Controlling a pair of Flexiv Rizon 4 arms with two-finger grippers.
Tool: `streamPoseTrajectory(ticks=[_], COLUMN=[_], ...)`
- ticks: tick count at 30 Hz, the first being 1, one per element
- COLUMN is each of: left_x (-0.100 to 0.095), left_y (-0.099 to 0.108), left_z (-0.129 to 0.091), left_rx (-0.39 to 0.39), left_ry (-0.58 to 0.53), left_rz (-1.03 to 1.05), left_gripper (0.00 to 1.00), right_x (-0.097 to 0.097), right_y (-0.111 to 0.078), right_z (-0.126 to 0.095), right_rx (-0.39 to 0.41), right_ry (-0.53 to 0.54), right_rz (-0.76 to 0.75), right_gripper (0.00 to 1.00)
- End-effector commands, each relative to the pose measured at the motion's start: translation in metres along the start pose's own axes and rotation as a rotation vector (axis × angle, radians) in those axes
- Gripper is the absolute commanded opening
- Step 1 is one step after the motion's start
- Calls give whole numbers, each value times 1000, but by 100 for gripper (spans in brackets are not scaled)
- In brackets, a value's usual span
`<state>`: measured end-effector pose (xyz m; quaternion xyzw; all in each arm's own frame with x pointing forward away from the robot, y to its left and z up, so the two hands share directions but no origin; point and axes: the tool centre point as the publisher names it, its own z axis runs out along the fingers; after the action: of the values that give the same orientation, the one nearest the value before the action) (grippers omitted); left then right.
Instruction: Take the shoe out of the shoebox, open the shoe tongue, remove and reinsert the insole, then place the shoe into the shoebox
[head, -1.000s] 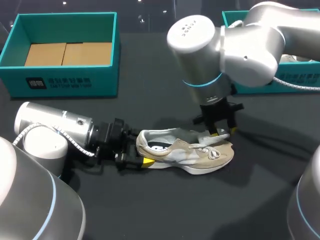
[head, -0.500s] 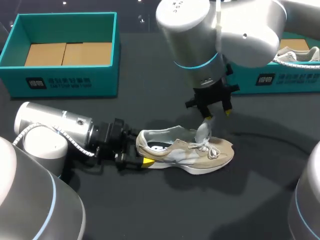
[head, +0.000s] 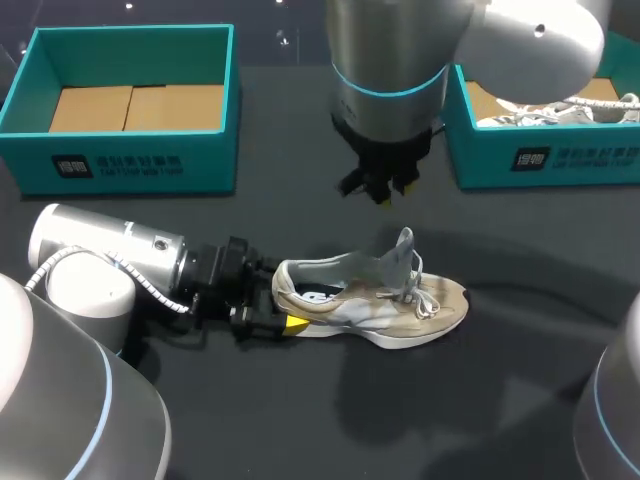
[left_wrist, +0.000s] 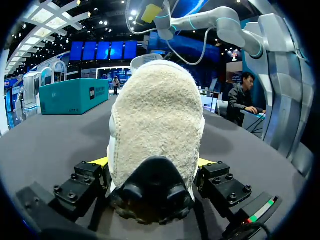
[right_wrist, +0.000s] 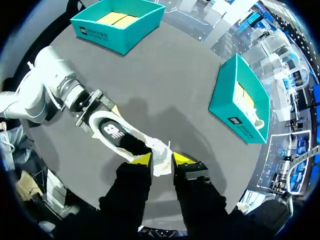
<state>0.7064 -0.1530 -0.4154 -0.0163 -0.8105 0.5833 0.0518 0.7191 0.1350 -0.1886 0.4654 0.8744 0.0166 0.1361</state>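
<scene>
Nearest on the dark surface (head: 300, 420), the left end effector (left_wrist: 152, 162) stays clamped on the heel of the beige shoe (head: 375, 300), which sits on its sole near the middle, outside both boxes. Just beyond, the tongue (head: 398, 262) now stands up on its own. A second ago the right end effector (head: 378, 185) was pulling it up; it has since let go and risen well clear, fingers apart and empty. The tongue step looks done, so the insole comes next. Farther back wait the empty teal shoebox (head: 130, 165) at left and another box (head: 540, 160) holding a second shoe at right.
</scene>
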Motion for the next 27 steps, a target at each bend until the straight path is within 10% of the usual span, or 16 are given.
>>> streamPoseTrajectory(ticks=[1, 6, 18, 27], left_x=[3, 3, 3, 3], left_y=[3, 3, 3, 3], left_z=[-2, -2, -2, -2], left_rx=[0, 0, 0, 0], left_ry=[-2, -2, -2, -2], left_rz=[0, 0, 0, 0], left_gripper=[0, 0, 0, 0], right_x=[17, 52, 52, 101], right_y=[10, 7, 7, 10], right_z=[1, 0, 0, 45], right_rx=[42, -10, -10, -57], right_ry=[3, 98, 98, 130], right_rz=[-185, -518, -518, -752], right_gripper=[0, 0, 0, 0])
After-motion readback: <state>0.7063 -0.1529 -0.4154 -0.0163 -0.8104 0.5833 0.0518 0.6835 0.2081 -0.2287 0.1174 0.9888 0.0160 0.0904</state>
